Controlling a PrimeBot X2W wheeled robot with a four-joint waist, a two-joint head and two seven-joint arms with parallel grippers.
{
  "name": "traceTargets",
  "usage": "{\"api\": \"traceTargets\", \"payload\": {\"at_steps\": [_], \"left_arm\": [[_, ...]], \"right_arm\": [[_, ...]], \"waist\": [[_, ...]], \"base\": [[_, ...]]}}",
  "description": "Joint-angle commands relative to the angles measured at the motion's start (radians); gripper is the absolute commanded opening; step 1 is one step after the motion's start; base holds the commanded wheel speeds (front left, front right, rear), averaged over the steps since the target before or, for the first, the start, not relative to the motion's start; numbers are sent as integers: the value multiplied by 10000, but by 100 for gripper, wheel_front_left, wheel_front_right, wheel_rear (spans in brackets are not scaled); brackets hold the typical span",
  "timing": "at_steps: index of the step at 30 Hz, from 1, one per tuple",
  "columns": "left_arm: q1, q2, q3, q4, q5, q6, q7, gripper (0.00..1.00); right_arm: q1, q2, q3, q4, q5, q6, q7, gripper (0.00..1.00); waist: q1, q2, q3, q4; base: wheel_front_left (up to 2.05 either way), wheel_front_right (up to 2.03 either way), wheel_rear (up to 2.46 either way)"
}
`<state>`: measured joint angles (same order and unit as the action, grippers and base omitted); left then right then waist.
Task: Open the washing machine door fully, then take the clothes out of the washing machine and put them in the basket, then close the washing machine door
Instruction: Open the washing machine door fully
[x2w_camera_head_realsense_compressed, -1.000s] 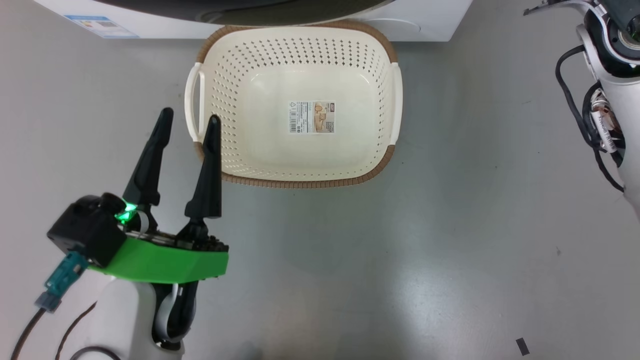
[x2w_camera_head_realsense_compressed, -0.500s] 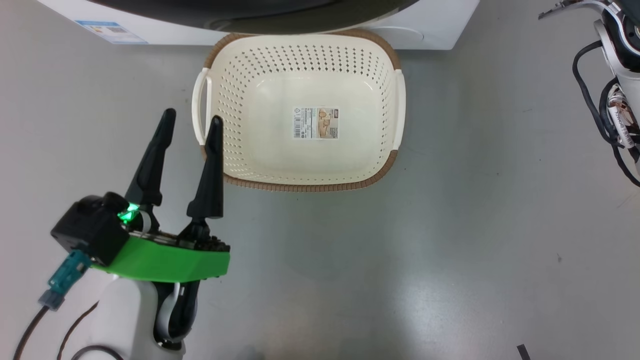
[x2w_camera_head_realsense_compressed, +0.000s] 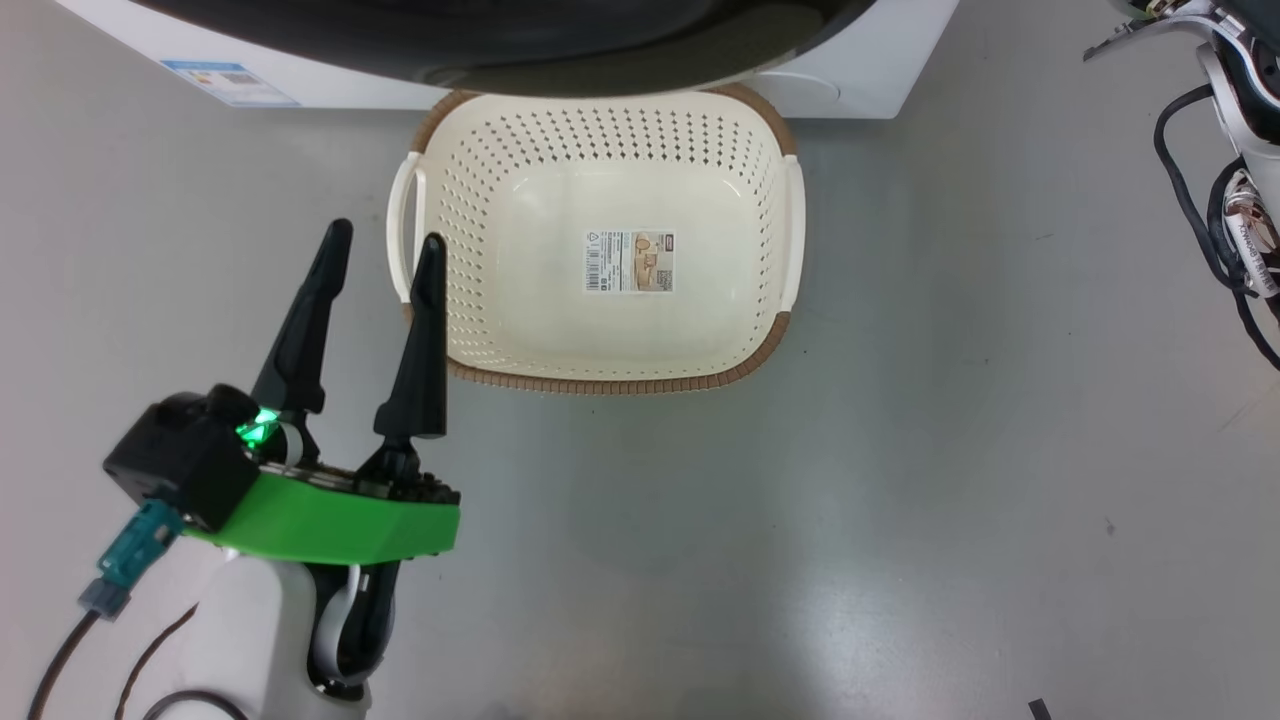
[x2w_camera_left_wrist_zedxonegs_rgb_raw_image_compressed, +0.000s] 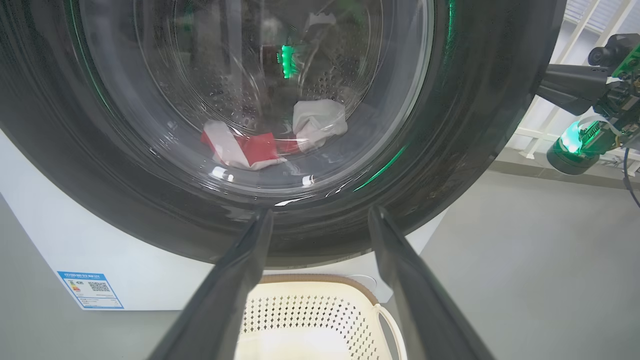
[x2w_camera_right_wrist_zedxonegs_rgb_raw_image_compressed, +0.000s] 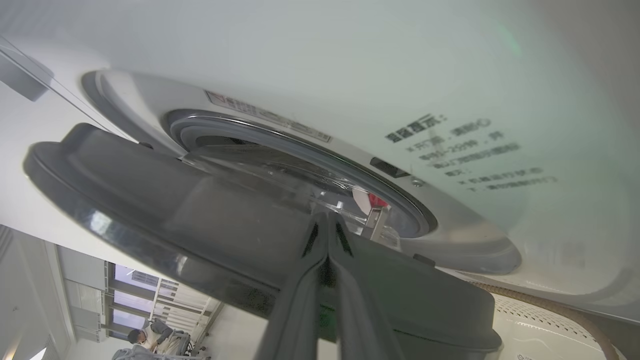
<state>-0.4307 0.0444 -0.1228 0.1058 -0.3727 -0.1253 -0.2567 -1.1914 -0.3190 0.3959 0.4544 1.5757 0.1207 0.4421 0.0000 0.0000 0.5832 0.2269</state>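
Just beside the basket (x2w_camera_head_realsense_compressed: 600, 386), the left hand (x2w_camera_head_realsense_compressed: 385, 235) hovers spread wide.

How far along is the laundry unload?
Done: nothing complete. In hand: washing machine door is ajar, not fully open, with the shut right gripper at its rim. Left: red and white clothes lie in the drum, the basket is empty, the left gripper is open and holds nothing; closing comes last.
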Motion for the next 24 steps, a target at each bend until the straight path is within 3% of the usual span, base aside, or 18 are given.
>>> {"api": "traceTargets", "payload": {"at_steps": [1,24], "left_arm": [[144,210,324,-188,-47,-54,-51,100],[397,201,552,-138,17,-54,-51,100]], "right_arm": [[252,662,424,-451,216,100,384,0],[1156,874,754,-685,323,100,1473,0]], "waist": [[0,0,-41,-10],[0,0,-784,-403]], "base": [[0,0,0],[0,0,0]]}}
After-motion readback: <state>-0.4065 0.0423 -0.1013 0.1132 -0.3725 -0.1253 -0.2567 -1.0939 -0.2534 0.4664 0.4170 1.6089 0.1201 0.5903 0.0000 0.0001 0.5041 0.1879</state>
